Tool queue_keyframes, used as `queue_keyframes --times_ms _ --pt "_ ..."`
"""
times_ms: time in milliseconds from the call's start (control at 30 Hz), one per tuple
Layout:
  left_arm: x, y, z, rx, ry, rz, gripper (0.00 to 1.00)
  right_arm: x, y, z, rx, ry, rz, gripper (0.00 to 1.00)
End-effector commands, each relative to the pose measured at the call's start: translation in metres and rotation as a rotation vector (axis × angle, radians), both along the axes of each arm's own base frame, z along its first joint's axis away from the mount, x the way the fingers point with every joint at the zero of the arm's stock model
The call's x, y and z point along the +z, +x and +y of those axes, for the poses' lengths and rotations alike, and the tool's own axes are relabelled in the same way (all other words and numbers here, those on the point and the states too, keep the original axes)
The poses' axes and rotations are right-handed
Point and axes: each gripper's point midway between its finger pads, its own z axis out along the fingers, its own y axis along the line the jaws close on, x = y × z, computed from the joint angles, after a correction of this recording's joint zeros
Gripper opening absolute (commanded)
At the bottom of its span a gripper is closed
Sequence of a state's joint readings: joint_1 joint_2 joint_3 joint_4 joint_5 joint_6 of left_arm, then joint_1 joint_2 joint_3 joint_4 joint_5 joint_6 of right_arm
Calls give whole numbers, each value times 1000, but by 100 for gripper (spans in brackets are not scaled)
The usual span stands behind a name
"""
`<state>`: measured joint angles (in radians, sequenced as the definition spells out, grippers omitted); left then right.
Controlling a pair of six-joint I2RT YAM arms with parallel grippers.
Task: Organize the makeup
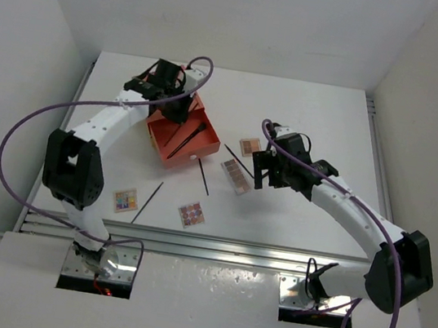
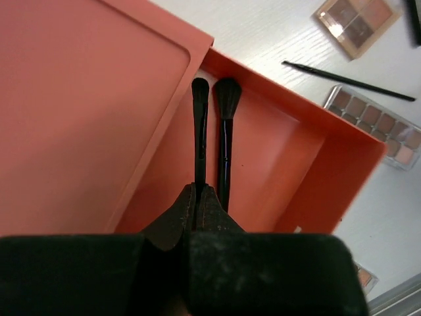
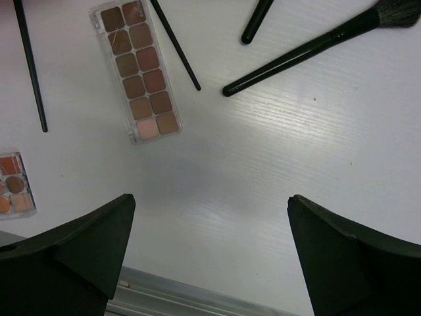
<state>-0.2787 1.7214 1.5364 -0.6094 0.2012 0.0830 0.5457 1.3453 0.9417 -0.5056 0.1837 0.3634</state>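
My left gripper (image 2: 198, 187) is shut and empty over the open orange drawer (image 2: 289, 151); two black makeup brushes lie in the drawer. From above, that gripper (image 1: 179, 109) hangs over the orange box (image 1: 166, 133). My right gripper (image 3: 210, 201) stands open above bare table, holding nothing. A long palette (image 3: 137, 71), two thin sticks (image 3: 31, 66) (image 3: 174, 43) and two more brushes (image 3: 316, 46) (image 3: 256, 20) lie beyond it. Other palettes (image 1: 250, 146) (image 1: 191, 214) (image 1: 125, 200) rest on the table.
The orange box's lid (image 2: 79, 99) fills the left of the left wrist view. Another thin stick (image 1: 147, 201) lies near the front left. A metal rail (image 1: 206, 247) runs along the table's near edge. White walls enclose the table on three sides.
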Motion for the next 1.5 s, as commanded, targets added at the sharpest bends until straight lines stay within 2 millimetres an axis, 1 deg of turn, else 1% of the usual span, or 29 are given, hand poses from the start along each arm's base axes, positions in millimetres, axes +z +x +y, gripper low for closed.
queue_keyframes --times_ms 0,133,167,233,267,333,400,467,500,533,567,600,633,700,733,767,800,867,933,1000,1033,1067,1133,1167,1200,1233,1267,1300,1467 --pt "12 13 -17 33 -44 -57 0 6 0 -3 -33 2 -22 100" --pt "-10 4 -14 28 1 -21 17 5 -2 -7 -46 -4 -23 100" --pt "-8 2 -10 40 10 -29 29 4 -2 -7 -41 -7 -22 100" --pt "4 1 -8 48 9 -56 40 4 -1 -8 -42 -13 -25 100" --pt "2 1 -5 49 28 -55 49 4 -1 -7 -41 -13 -23 100" --pt "31 1 -2 50 26 -110 54 4 1 -5 -33 -12 -19 100" --pt "50 0 3 49 45 -154 56 4 3 -2 -27 -9 -13 100" --pt "67 -8 6 36 51 -184 56 7 5 1 -20 -6 -15 100" --pt "85 -17 11 13 67 -228 54 8 6 1 -20 -4 -15 100" --pt "91 -25 12 -12 74 -236 52 8 6 3 -14 -3 -11 100" --pt "85 -40 16 -38 95 -201 50 7 6 1 -15 -7 -7 100" --pt "99 -57 20 -73 86 -233 46 8 6 1 -17 -6 -14 100" --pt "78 -73 30 -80 95 -182 44 7 4 1 -16 -8 -10 100" --pt "65 -102 35 -110 74 -163 40 6 3 -2 -23 -7 -12 100" --pt "55 -114 42 -99 78 -151 40 6 4 -2 -22 -7 -15 100" --pt "30 -139 49 -95 81 -107 46 3 1 -2 -22 -9 -6 100" --pt "17 -150 51 -77 69 -74 55 4 1 -1 -22 -6 -9 100" --pt "-11 -170 49 -96 70 0 55 1 1 2 -17 0 4 100" --pt "-11 -165 47 -87 79 5 57 3 2 4 -11 4 3 100" --pt "-25 -163 51 -105 120 7 57 5 3 4 -15 5 5 100" --pt "-33 -163 54 -187 194 -21 57 7 3 4 -15 7 2 100" --pt "-52 -171 61 -234 247 -9 57 8 3 4 -15 5 3 100" --pt "-55 -170 70 -359 360 -135 57 8 1 2 -19 -4 2 100" --pt "-59 -175 68 -414 359 -162 58 12 1 -1 -29 -1 -10 100" --pt "-77 -187 68 -473 366 -151 60 6 -3 -4 -39 -10 2 100" --pt "-82 -193 65 -529 361 -167 62 7 -3 -4 -42 -9 -2 100" --pt "-93 -204 62 -596 358 -175 68 5 -7 -7 -51 -13 1 100" --pt "-100 -209 62 -615 355 -161 69 4 -9 -8 -54 -14 5 100" --pt "-136 -214 66 -625 366 -71 71 5 -14 -12 -70 -23 9 100"
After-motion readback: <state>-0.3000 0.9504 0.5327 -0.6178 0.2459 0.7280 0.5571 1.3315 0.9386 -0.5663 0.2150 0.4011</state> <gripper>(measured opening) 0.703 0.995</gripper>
